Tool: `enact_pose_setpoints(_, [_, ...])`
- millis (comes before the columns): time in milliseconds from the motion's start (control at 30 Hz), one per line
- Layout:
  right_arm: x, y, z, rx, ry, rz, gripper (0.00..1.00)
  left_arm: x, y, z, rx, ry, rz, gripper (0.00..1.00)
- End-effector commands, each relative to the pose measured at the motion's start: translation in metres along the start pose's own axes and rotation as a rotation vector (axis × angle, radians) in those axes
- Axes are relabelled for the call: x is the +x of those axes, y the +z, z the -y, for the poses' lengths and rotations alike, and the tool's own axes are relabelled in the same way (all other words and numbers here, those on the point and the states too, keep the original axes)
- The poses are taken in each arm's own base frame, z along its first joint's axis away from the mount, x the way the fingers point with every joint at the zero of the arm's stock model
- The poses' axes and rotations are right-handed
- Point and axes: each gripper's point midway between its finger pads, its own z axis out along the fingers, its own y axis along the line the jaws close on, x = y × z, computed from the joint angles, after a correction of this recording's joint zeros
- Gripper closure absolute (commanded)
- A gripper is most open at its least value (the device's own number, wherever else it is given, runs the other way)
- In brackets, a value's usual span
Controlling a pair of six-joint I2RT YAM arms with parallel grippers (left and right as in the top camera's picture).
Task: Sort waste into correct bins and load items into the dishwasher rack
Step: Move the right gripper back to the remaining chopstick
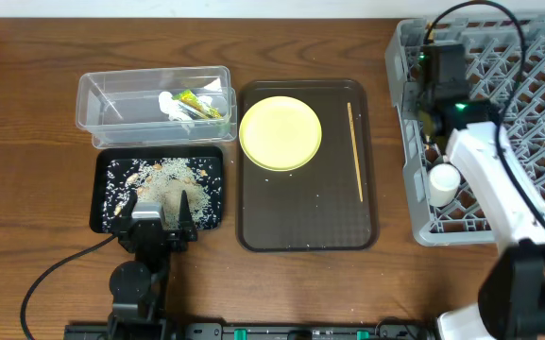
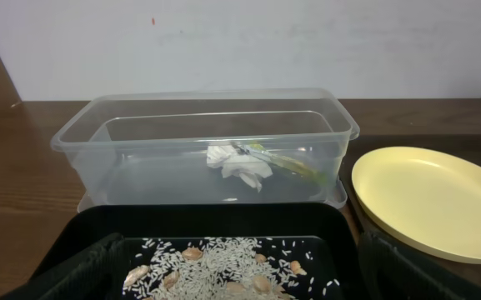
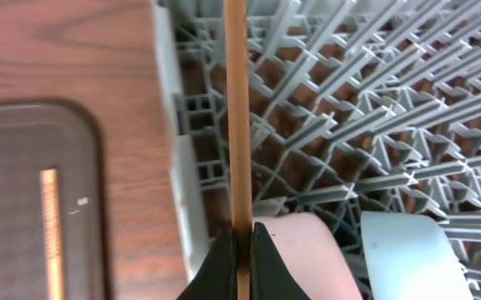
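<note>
The clear tub point(image 1: 102, 99) holds the white paper scrap point(image 1: 171, 106) and the green-yellow wrapper point(image 1: 201, 104); both also show in the left wrist view point(image 2: 238, 165) point(image 2: 294, 167). The black tray point(image 1: 107, 212) holds rice crumbs point(image 1: 163, 179). My left gripper point(image 1: 163, 215) is open and empty over that tray's near edge point(image 2: 240, 283). The yellow plate point(image 1: 281, 133) and one chopstick point(image 1: 355, 151) lie on the brown serving tray. My right gripper point(image 3: 240, 237) is shut on the other chopstick point(image 3: 237, 108), over the grey rack's point(image 1: 400, 57) left wall. A white cup point(image 1: 444, 179), a white-pink bowl point(image 3: 307, 258) and a light blue bowl point(image 3: 407, 258) sit in the rack.
The dark brown serving tray point(image 1: 300, 217) lies between the bins and the rack. My right arm point(image 1: 499, 189) crosses the rack's left part. A black cable point(image 1: 55, 274) runs along the table's front left. Bare wood lies left of the bins.
</note>
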Motion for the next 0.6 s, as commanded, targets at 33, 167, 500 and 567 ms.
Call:
enact_pose_setpoints(33, [0.002,0.011,0.015,0.122,-0.033,0.002,0.99,0.020,0.002,-0.002,-0.012,-0.001,-0.052,0.10])
enact_pose_setpoints(167, [0.002,0.018,0.015,0.134,-0.036,0.006,0.99,0.020,0.002,-0.002,-0.012,-0.001,-0.052,0.10])
enact_pose_setpoints(500, [0.011,0.028,0.002,0.080,-0.056,-0.028,0.99,0.020,0.002,-0.002,-0.012,-0.001,-0.052,0.10])
enact_pose_setpoints(567, [0.013,0.030,-0.001,0.067,-0.059,-0.034,0.99,0.019,0.002,-0.002,-0.012,-0.001,-0.052,0.10])
